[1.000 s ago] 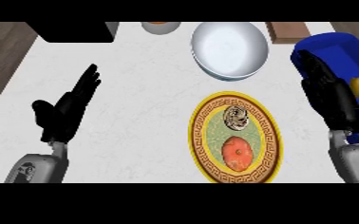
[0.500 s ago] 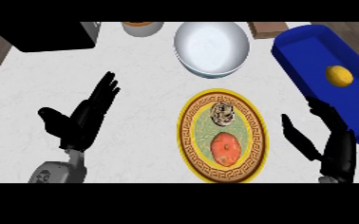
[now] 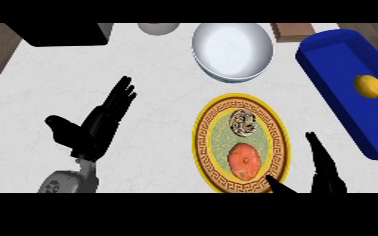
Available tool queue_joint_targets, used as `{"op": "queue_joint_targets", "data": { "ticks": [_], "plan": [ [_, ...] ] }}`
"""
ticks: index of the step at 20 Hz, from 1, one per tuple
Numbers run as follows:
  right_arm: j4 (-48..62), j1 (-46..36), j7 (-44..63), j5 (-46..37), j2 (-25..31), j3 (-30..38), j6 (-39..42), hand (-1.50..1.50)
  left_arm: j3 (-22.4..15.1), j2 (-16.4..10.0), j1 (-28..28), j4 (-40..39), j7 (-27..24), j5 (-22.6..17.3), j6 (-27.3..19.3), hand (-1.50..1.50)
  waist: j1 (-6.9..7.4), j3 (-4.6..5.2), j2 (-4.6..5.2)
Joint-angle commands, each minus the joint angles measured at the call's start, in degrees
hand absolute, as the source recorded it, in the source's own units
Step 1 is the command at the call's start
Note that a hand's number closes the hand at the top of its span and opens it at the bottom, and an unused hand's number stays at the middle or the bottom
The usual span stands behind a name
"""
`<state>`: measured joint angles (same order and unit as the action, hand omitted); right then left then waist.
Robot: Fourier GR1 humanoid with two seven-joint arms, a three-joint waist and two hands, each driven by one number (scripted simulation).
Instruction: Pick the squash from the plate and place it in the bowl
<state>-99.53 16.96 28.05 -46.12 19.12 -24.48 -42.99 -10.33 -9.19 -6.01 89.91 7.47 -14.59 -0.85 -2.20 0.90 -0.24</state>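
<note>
Squash point(image 3: 245, 160) is sitting on the plate point(image 3: 201, 145), down in the plate's 6 o'clock half, orange and round, nothing touching it. Above it, at the plate's 12 o'clock half, lies a brown-and-cream streaked round item point(image 3: 243, 121), apart from the squash with green plate showing between them.

Over to the right hand point(image 3: 325, 177), coming up from the lower edge at about 4 o'clock of the plate: it's spread wide, fingers pointing up just outside the yellow rim, thumb reaching across the rim at 5 o'clock, close to the squash but short of it. It holds nothing.

The left hand point(image 3: 92, 125) shows at 9 o'clock of the plate, well apart from it, flat and open over the white counter point(image 3: 162, 90), fingers straight and angled toward 1 o'clock, thumb out to the side. Resting, nothing in it.

The bowl point(image 3: 232, 47), white, stands at 12 o'clock of the plate, near its top rim. At 2 o'clock there's a blue tray point(image 3: 332, 75) with a yellow piece point(image 3: 367, 85) inside near the frame's edge
</note>
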Motion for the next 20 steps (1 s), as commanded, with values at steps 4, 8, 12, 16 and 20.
{"op": "queue_joint_targets", "data": {
  "ticks": [4, 8, 12, 16, 20],
  "plan": [
    [-4.8, 2.6, 21.8, -15.3, -4.1, -1.2, 14.6, -1.50, -0.2, 0.3, -0.3, 0.6, 0.0, -0.1, 0.2, 0.00, 1.44, 0.09, 0.34],
    [-8.6, -0.8, 34.9, -19.5, -8.7, -3.5, 28.8, -1.50, -0.5, -0.2, -0.3, 1.3, 0.9, -0.9, 1.6, 0.00, 3.32, -0.20, 0.52],
    [-11.9, -5.8, 47.2, -24.5, -17.9, -6.9, 40.4, -1.50, -0.6, 0.2, -1.0, 0.1, 1.6, -1.0, 1.7, 0.00, 3.20, -0.45, 0.48],
    [-11.6, -9.1, 55.3, -23.7, -18.9, -6.4, 47.8, -1.50, -1.3, 0.2, -1.2, 0.3, 1.5, -0.5, 2.2, 0.00, 2.97, -0.60, 0.44],
    [-10.3, -13.1, 57.1, -20.7, -19.0, -3.7, 50.0, -1.50, -1.7, 1.8, -2.4, -0.4, 1.3, 0.5, 0.5, 0.00, 2.89, -0.67, 0.62]
  ]
}}
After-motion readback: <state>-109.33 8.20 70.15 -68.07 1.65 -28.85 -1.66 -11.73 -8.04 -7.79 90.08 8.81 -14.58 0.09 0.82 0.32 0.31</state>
